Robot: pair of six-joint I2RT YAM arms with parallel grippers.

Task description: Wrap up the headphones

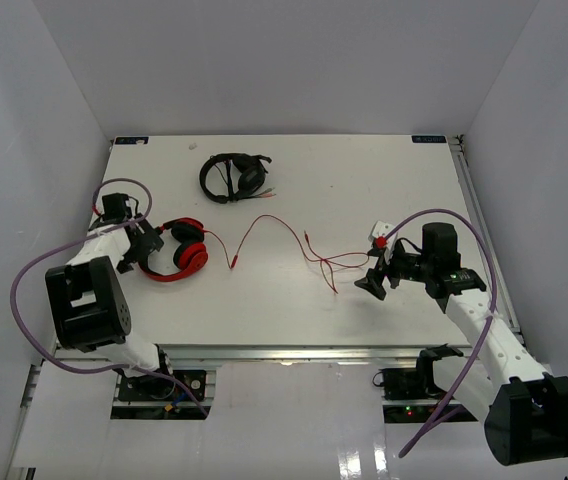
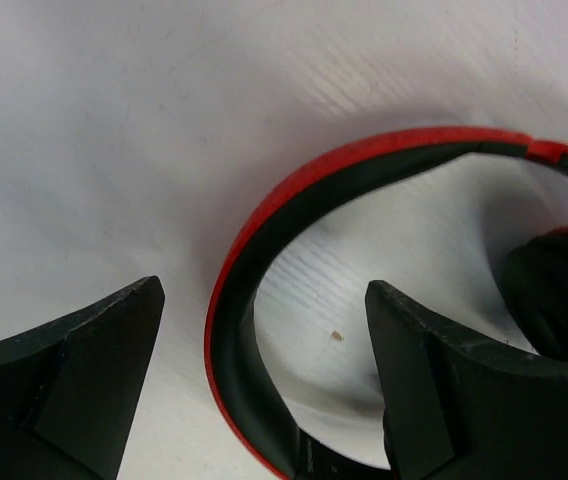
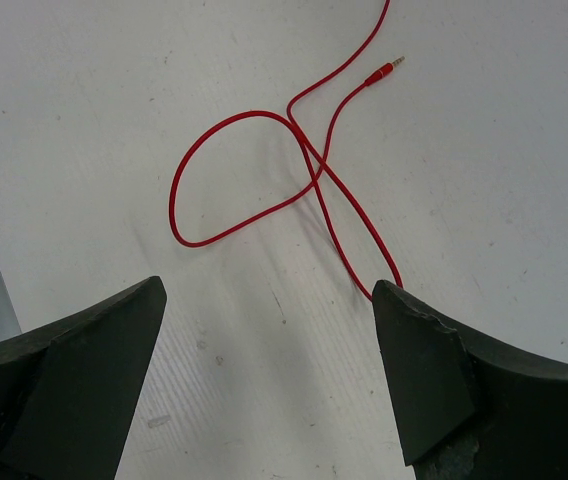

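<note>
- left gripper [image 2: 264, 300], how does it stand?
- jaws apart, straddling the headband [image 2: 364, 160] of the headphones [image 1: 177, 258], which lie near the table's [image 1: 364, 170] left edge.
- and the cable [image 1: 264, 225]?
- it snakes rightward across the middle; the right gripper [image 3: 269, 290], jaws apart too, hangs over its looped end, one strand reaching a fingertip [image 3: 409, 335].
- anything close?
- black headphones [image 1: 232, 176] near the far edge, well apart.

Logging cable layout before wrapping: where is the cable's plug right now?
In the right wrist view, the plug lies on the table at upper right, just past the cable loop, ahead of the open right tool.
</note>
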